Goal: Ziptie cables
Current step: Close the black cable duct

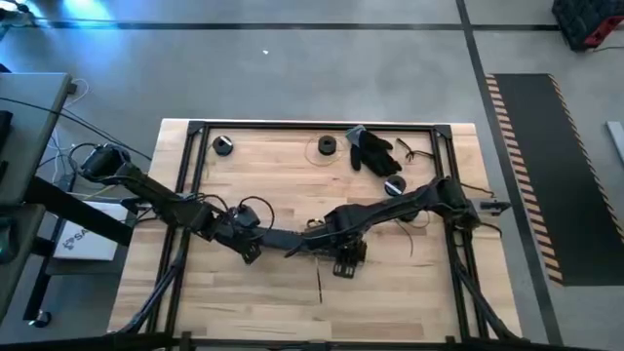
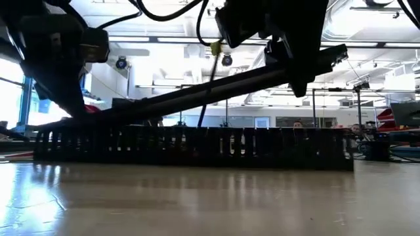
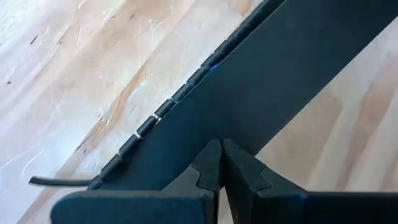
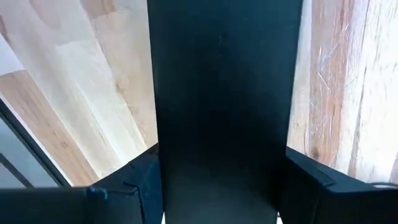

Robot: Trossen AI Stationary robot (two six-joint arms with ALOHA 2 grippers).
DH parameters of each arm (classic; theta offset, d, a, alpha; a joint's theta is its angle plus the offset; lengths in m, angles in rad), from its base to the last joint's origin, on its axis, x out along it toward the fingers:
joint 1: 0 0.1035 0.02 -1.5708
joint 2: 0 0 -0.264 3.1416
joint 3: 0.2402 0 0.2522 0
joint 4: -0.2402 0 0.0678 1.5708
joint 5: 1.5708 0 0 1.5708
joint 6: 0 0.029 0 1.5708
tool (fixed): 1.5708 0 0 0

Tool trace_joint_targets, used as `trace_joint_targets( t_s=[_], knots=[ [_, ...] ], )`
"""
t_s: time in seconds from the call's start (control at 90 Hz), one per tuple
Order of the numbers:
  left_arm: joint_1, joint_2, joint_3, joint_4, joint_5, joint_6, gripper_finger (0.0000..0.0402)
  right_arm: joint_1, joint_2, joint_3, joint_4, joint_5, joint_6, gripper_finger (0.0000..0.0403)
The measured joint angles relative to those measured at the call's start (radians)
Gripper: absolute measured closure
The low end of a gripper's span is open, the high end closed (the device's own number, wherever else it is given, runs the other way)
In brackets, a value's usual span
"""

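From the high view, the ziptie (image 1: 318, 283) looks like the thin dark strip sticking up out of a slotted black duct, just in front of the right gripper (image 1: 346, 261). What I take for the cables (image 1: 417, 154) is a wispy tangle at the back right beside a black glove (image 1: 375, 148), well apart from both claws. The left gripper (image 1: 249, 250) and the right one sit at either end of a long black duct (image 1: 292, 239) mid-table, so neither is on the actual task stuff. My guess is the ziptie is stiff-ish but featherlight and thin, so it's hard to pinch, and one end is probably the best place to grab it. The wires look floppy and springy, so take them where the strands run together. In the low view the duct (image 2: 216, 88) hangs tilted, with another slotted black length (image 2: 197, 147) standing on the table in front, and the ziptie sticking up out of it. The left wrist view shows that claw's fingertips (image 3: 211, 168) pressed together with no gap, over the duct's smooth face near its plain edge, but I can't tell if they pinch it. In the right wrist view the fingers (image 4: 146, 180) straddle the duct (image 4: 224, 93) and clamp its width. I can't read any labels or writing anywhere.
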Motion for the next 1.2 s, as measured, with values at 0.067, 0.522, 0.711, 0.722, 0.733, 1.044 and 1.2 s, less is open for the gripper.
trace_joint_targets(
  t_s=[0.067,0.522,0.711,0.722,0.733,1.044,1.2],
  knots=[
    [0.001,0.000,-0.015,0.010,-0.007,-0.003,0.0402,0.000,0.000,0.000,0.002,-0.001,0.000,0.0199],
    [0.003,-0.066,0.176,-0.214,-0.017,0.094,0.0402,0.013,-0.004,0.025,0.008,0.065,-0.046,0.0199],
    [0.003,-0.113,0.228,-0.279,-0.049,0.094,0.0402,0.021,-0.005,0.082,-0.019,0.158,-0.057,0.0199],
    [0.003,-0.114,0.228,-0.278,-0.052,0.094,0.0402,0.020,-0.005,0.082,-0.023,0.160,-0.056,0.0199],
    [0.003,-0.115,0.228,-0.279,-0.055,0.093,0.0402,0.019,-0.005,0.082,-0.027,0.162,-0.056,0.0199],
    [-0.010,-0.052,0.228,-0.276,-0.055,0.090,0.0402,0.005,0.001,0.079,-0.073,0.158,-0.086,0.0199],
    [-0.031,-0.015,0.228,-0.275,-0.040,0.069,0.0402,0.005,0.004,0.030,-0.073,0.140,-0.088,0.0199]
  ],
)
